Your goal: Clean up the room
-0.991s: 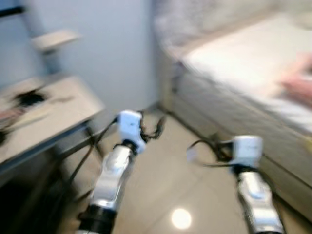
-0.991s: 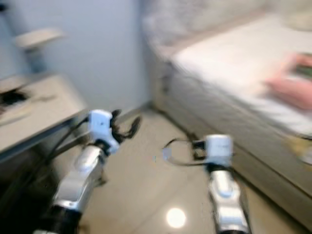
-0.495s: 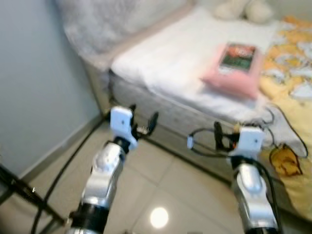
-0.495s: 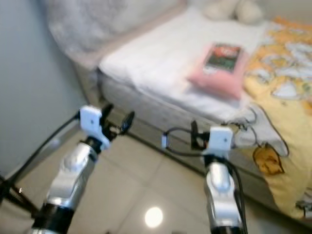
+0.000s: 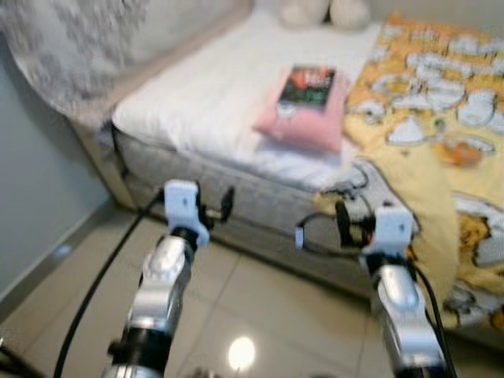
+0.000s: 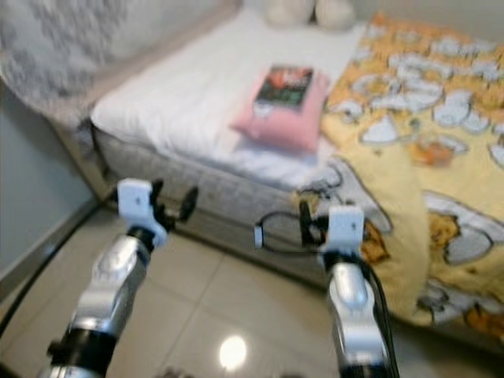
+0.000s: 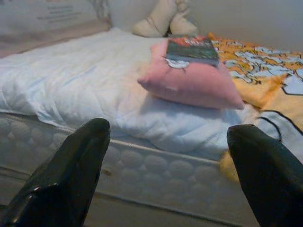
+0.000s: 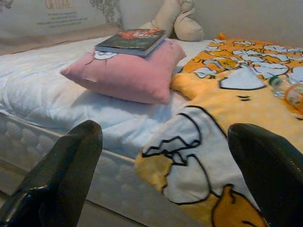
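Both pairs of fingers stand apart and empty: the left gripper [image 7: 165, 175] and right gripper [image 8: 165, 175] are held out over the floor [image 5: 260, 299] just short of the bed [image 5: 197, 102]. On the white sheet lies a pink pillow [image 5: 303, 110] with a book [image 5: 309, 85] flat on top of it; beside them a yellow blanket [image 5: 425, 134] spills over the mattress edge toward the floor, and a plush toy [image 5: 323, 12] sits at the far end. A small bottle-like thing [image 8: 289, 92] lies on the blanket, too blurred to name surely. The book looks stiff and light, likely best pinched across a free edge where it overhangs the soft pillow, which would give under pressure. The pillow is soft and bulky, better squeezed at a corner. The blanket is limp and would drag, so a bunched fold near the hanging hem seems the place to grip. A second ago the head view showed a desk and wall, then swung round; the camera has turned to face the bed, and the arms keep their raised pose.
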### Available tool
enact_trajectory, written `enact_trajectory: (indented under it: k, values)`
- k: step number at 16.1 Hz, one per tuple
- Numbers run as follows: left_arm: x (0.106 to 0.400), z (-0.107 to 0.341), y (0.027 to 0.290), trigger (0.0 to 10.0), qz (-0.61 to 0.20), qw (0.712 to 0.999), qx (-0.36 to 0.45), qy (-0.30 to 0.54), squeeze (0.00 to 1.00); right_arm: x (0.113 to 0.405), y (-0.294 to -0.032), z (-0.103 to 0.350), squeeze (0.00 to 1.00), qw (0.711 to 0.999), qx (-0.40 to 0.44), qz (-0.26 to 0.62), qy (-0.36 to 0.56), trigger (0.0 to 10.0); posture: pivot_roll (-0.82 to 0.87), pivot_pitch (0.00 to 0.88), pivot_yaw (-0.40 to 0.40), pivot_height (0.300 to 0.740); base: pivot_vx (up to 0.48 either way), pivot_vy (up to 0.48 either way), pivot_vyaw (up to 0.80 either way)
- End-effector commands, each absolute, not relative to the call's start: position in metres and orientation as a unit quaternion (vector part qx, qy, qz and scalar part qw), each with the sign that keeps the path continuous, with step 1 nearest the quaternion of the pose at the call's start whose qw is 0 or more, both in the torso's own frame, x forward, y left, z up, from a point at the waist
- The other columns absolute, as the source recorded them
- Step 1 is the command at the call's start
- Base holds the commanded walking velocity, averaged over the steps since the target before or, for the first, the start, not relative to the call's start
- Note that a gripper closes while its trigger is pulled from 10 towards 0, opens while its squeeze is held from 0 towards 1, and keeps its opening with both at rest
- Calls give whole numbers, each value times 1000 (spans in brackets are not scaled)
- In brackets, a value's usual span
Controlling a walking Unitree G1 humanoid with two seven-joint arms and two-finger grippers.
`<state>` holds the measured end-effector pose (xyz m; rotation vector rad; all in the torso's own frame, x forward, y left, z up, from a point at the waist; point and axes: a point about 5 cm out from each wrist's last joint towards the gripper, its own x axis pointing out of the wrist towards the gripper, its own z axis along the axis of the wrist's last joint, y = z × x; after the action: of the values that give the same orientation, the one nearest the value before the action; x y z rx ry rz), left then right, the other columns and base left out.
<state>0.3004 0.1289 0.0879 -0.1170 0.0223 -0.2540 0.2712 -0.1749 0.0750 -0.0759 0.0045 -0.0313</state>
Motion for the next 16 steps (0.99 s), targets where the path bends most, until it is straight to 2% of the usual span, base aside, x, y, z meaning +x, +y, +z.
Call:
enact_trajectory:
  k: [1, 2, 8, 12, 13, 15, 16]
  values:
    - [303, 92, 122, 10000, -136, 989, -65, 2, 0, 273, -179, 75, 0, 999, -48, -19, 8, 10000, -158, 0, 48, 740, 0, -431, 0]
    - [302, 92, 120, 10000, -145, 987, -67, 0, 0, 274, -179, 75, 0, 999, -48, -19, 8, 10000, -161, 0, 52, 740, 0, -428, 0]
    - [301, 93, 115, 10000, -168, 984, -53, -9, 0, 271, -183, 68, 0, 998, -49, -27, 25, 10000, -162, 0, 55, 740, 212, -407, -729]
    - [300, 87, 128, 10000, -118, 991, -56, 2, 0, 270, -186, 69, 0, 998, -50, -28, 15, 10000, -166, 0, 54, 740, 276, -387, -742]
    - [301, 81, 137, 10000, -77, 996, -48, 21, 0, 270, -187, 68, 0, 998, -53, -26, 15, 10000, -165, 0, 53, 740, 0, 0, 0]
    - [302, 85, 138, 10000, -84, 995, -48, 8, 0, 272, -187, 67, 0, 998, -55, -21, 18, 10000, -161, 0, 48, 740, 0, 0, 0]
    - [307, 93, 136, 10000, -75, 996, -55, -6, 0, 276, -184, 70, 0, 998, -55, -14, 14, 10000, -160, 0, 45, 740, 480, 0, 0]
